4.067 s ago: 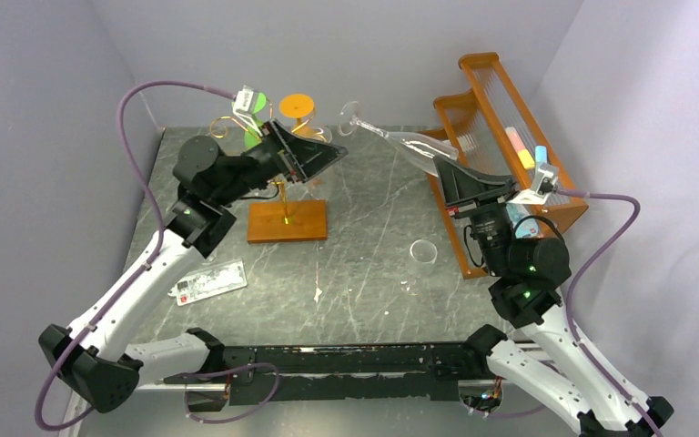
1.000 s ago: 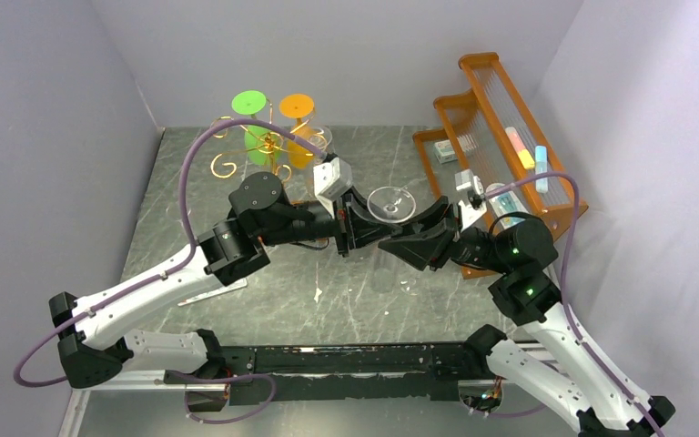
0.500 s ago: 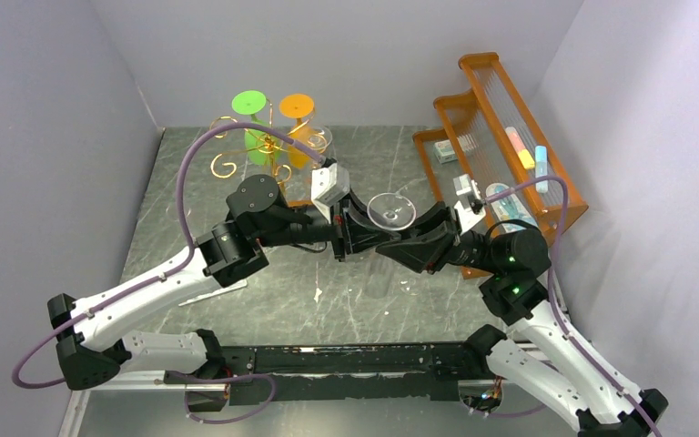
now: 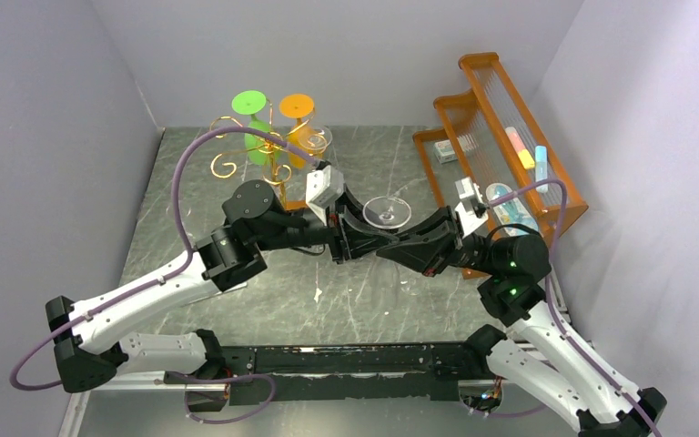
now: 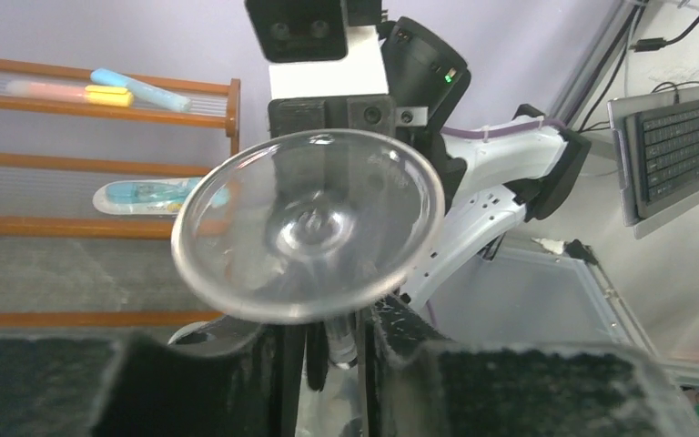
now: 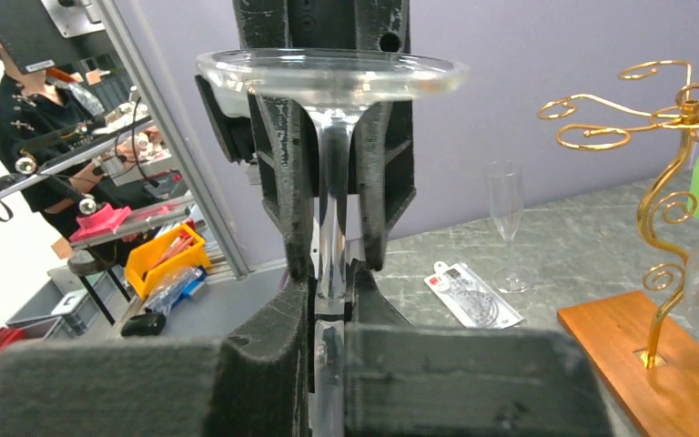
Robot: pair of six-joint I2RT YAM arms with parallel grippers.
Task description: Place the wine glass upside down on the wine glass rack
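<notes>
— Jaws first: how do they stand?

— On the left gripper [image 5: 332,335] they are parted a little. They flank the stem of the wine glass [image 4: 387,212] with a thin gap on each side and grip nothing. On the right gripper [image 6: 329,314] they are clamped tight on the same stem, farther from the foot.

— And the glass itself?

— It is foot uppermost with the stem running down, held above the middle of the table [image 4: 364,164]. It is right of the wine glass rack [image 4: 226,166] and apart from it. The bowl shows faintly below the fingers.

— What is loaded, left to right?

— The rack's gold scrolls carry a green glass [image 4: 255,137] and an orange glass [image 4: 298,127], both foot-up. A clear glass [image 4: 315,139] is just beside the orange one. At far right, the orange slatted shelf [image 4: 473,68] has a pink stick [image 4: 513,137], a yellow stick [image 4: 526,157] and a blue stick [image 4: 540,157] together on its top tier. A clear packet [image 5: 146,193] with blue contents lies on a lower tier, and a small box [image 4: 446,152] on the lowest.
</notes>
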